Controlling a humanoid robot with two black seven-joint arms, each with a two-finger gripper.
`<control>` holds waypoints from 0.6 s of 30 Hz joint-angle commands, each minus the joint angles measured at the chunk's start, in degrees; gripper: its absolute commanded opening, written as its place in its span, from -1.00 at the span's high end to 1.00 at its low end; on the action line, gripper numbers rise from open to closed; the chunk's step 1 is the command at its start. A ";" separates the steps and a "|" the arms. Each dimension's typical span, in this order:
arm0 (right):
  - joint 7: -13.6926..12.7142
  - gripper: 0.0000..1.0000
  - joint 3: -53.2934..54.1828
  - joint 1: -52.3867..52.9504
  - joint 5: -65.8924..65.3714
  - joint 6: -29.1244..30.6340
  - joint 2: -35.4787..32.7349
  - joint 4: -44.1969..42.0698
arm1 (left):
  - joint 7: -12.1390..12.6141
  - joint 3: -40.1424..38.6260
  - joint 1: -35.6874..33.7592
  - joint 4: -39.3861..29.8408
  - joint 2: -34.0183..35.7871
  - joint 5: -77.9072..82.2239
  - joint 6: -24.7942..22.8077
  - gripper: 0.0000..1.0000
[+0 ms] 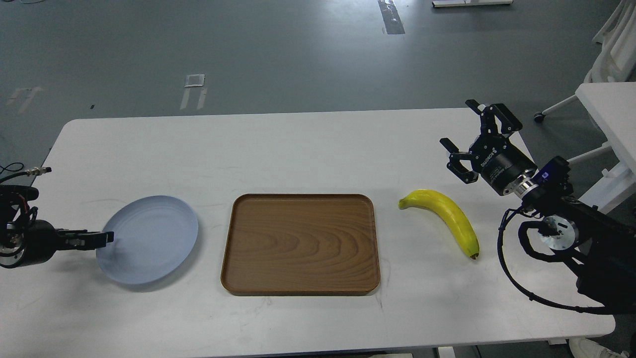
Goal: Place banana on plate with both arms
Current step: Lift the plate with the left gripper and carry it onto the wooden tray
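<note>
The yellow banana [446,215] lies on the white table right of the tray, green stem end towards the tray, dark tip towards me. The pale blue-grey plate [151,238] lies empty left of the tray. My left gripper [102,239] is low at the plate's left rim, its tips touching or just over the edge. It is seen side-on, so I cannot tell its fingers apart. My right gripper [459,127] is open and empty, hovering behind and to the right of the banana, pointing away from me.
A rectangular brown wooden tray [300,286] lies empty between plate and banana. The white table [298,149] ends beneath my right arm. A second white table [608,112] and chair legs stand at the far right.
</note>
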 commanded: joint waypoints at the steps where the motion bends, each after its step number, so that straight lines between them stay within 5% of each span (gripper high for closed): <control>1: 0.00 -1.00 0.00 0.07 0.00 0.00 0.04 0.00 | 0.00 0.06 0.08 0.01 0.00 0.08 -0.09 1.00; 18: 0.00 -1.00 -0.08 0.51 -0.09 0.00 0.13 0.00 | 0.00 -0.03 -5.44 -3.85 1.14 -3.60 -0.88 1.00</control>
